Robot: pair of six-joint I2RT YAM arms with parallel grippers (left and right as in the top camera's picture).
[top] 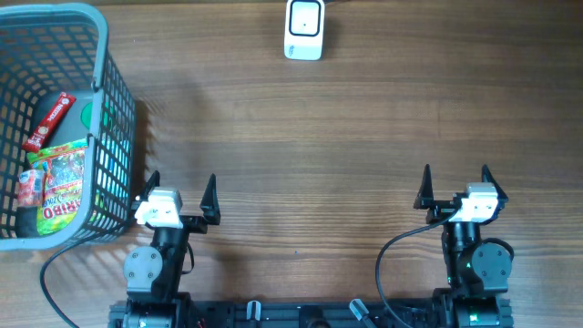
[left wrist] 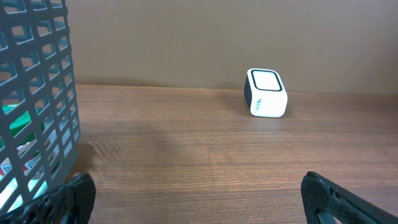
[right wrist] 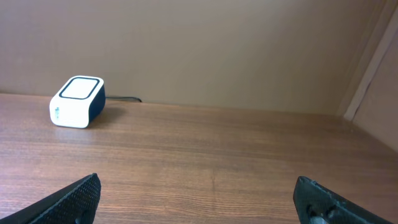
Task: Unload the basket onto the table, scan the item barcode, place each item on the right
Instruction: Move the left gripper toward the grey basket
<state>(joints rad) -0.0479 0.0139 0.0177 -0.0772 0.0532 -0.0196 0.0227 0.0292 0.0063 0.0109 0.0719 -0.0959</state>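
Note:
A white barcode scanner (top: 304, 28) with a dark frame stands at the far edge of the table; it also shows in the left wrist view as the scanner (left wrist: 267, 93) and in the right wrist view as the scanner (right wrist: 77, 101). Snack packets (top: 56, 182) lie in a grey basket (top: 115, 128) at the left; which one is the item I cannot tell. My left gripper (top: 179, 189) is open near the table's front edge, just right of the basket, nothing between its fingers. My right gripper (top: 455, 182) is open at the front right, holding nothing.
A red bar packet (top: 50, 119) and a green packet lie with the other snacks in the basket. The basket's mesh wall (left wrist: 37, 106) fills the left of the left wrist view. A black cable runs from the scanner off the far edge.

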